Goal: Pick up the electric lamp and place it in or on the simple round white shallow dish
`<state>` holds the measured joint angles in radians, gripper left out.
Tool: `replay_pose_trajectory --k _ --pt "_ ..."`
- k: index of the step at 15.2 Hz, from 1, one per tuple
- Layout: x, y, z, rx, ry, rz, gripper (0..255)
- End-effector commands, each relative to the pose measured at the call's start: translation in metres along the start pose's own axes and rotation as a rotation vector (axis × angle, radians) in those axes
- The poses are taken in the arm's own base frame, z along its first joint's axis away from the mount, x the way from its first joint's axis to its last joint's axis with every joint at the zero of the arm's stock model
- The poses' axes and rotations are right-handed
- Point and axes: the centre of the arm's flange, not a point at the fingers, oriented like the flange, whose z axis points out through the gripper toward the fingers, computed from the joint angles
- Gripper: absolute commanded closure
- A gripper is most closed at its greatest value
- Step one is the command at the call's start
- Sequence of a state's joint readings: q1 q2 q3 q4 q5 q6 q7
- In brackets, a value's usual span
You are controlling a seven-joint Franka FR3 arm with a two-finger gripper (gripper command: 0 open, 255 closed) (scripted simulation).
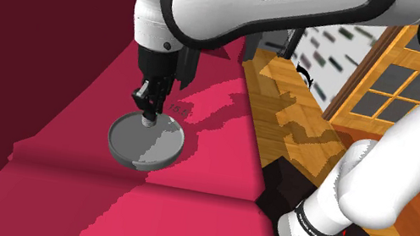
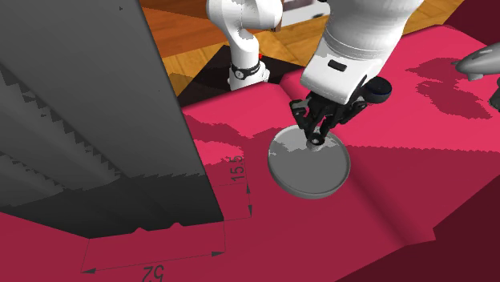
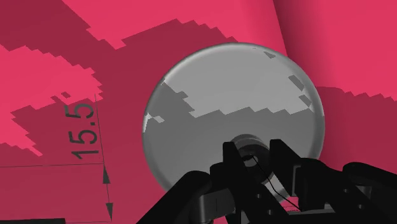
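A round, shallow grey dish (image 1: pixel 133 148) (image 2: pixel 316 172) (image 3: pixel 216 89) lies on the pink surface. My black gripper (image 1: pixel 149 114) (image 2: pixel 316 141) (image 3: pixel 254 159) hangs just above the dish, over its rim nearest the arm. Its fingers are shut on the electric lamp (image 1: pixel 148 120) (image 2: pixel 318 142) (image 3: pixel 247 144), a small grey rounded piece that pokes out past the fingertips. The lamp's lower end is close to the dish floor; whether it touches I cannot tell.
The pink surface (image 1: pixel 201 223) has a raised step running from left to right just below the dish in the shoulder view. A tall grey block (image 2: pixel 88 112) stands beside the dish. A grey object (image 2: pixel 478 62) lies at the second exterior view's far right. Wooden floor and a door (image 1: pixel 394 80) lie beyond the edge.
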<state>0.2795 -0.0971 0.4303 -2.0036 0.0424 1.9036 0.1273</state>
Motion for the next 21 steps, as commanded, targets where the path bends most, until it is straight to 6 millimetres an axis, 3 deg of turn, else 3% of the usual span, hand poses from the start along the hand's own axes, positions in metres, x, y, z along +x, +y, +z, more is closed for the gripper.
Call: replay_pose_trajectory --k 1,5,13,14,19,21 --pt "0.000 0.001 0.011 0.000 0.000 0.000 255" --pt "0.001 0.001 0.035 0.000 0.000 0.000 255" --pt "0.001 0.001 0.035 0.000 0.000 0.000 255" --pt "0.001 0.002 0.035 0.000 0.000 0.000 0" --pt "0.001 0.001 0.035 0.000 0.000 0.000 0" --pt "0.001 0.001 0.009 0.000 0.000 0.000 0"
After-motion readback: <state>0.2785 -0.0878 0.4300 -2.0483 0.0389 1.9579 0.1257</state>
